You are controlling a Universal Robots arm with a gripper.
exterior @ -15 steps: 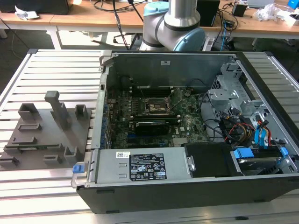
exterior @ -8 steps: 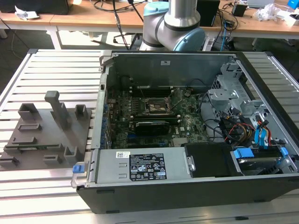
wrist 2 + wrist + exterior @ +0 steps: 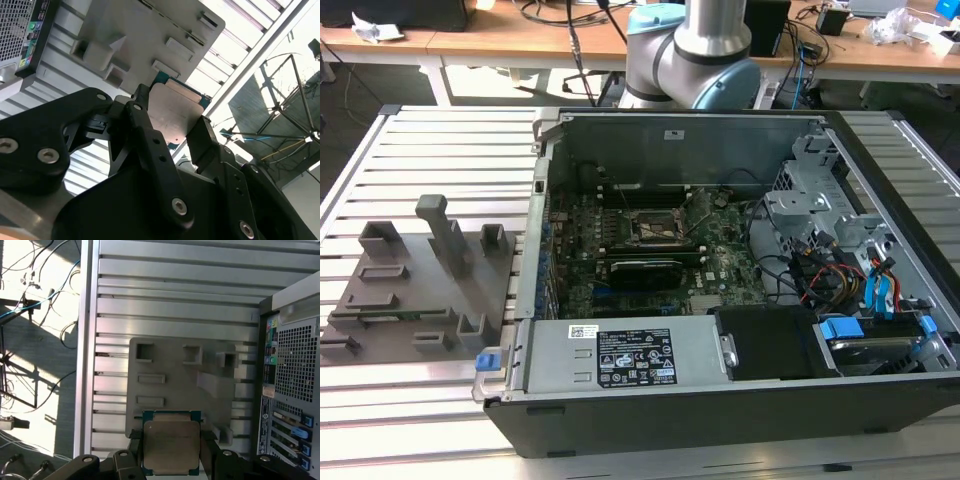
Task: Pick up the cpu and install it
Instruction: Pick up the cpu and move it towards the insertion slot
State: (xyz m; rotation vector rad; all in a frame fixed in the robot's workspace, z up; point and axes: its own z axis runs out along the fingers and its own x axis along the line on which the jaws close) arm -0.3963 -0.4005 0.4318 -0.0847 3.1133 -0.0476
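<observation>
Plainly, one pincer (image 3: 171, 444) clamps one cpu (image 3: 171, 440) between its two fingers (image 3: 208, 452).

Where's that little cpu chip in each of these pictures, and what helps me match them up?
First wrist view: the cpu is clamped in the end effector, with the grey fixture plate behind it.
Second wrist view: the cpu, between the black fingers, near that plate's edge.
Exterior view: shared landmark, the grey fixture plate on the exterior view's left of the computer case.
</observation>
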